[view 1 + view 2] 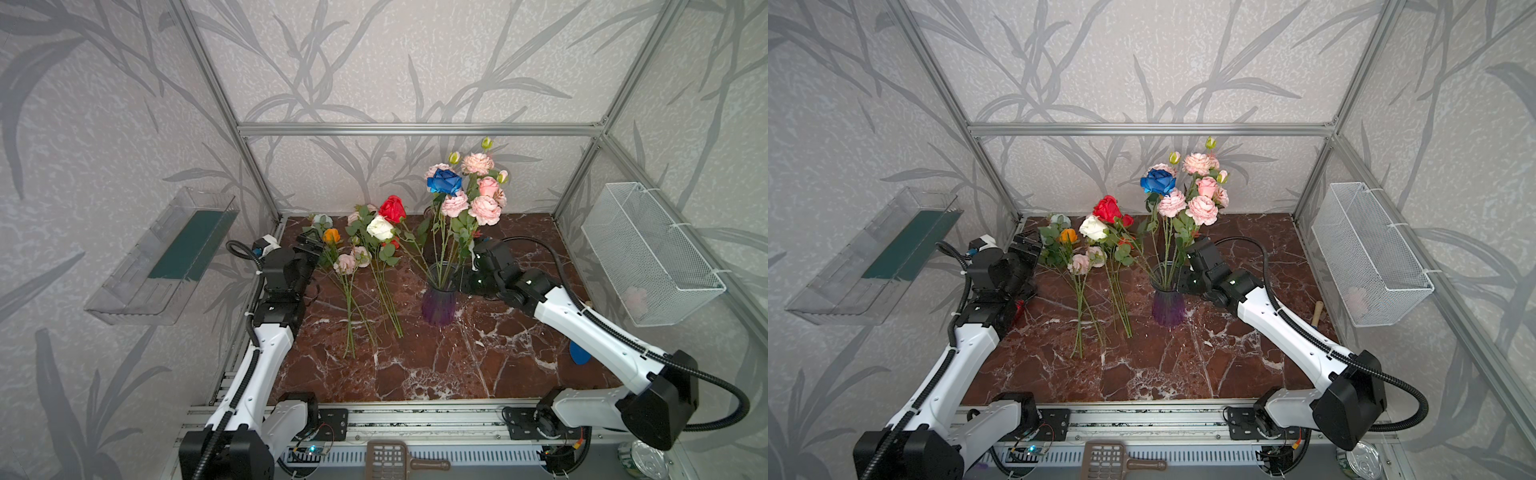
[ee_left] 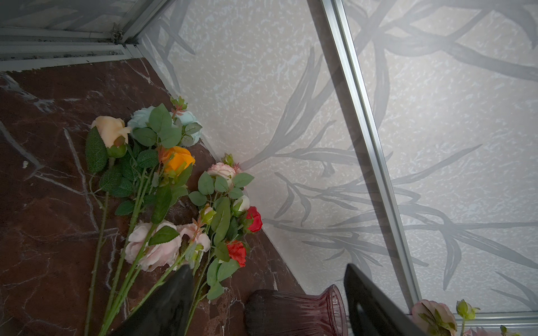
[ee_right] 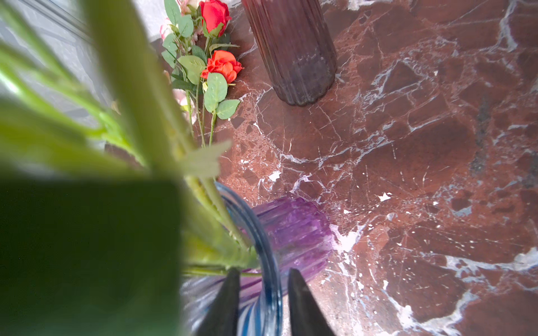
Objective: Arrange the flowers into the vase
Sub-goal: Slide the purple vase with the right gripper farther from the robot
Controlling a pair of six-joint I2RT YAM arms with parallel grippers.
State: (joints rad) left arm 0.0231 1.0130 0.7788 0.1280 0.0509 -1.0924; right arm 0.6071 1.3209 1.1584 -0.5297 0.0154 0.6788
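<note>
Some flowers in the vase, the rest lying on the tabletop

A dark blue rose [image 1: 444,180] and pink blooms [image 1: 484,210] stand in the purple vase [image 1: 439,305]. The loose flowers [image 1: 380,227] lie on the tabletop [image 1: 457,365] just left of the vase. Right jaws are narrow and straddle the vase rim [image 3: 269,247], can't tell if they actually pinch it. Left jaws gape wide with nothing in them, on the far side of the loose flowers from the vase.

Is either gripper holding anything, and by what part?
Apparently nothing: the right gripper straddles the rim of the purple vase, gaps showing; the left gripper is open, empty.
</note>
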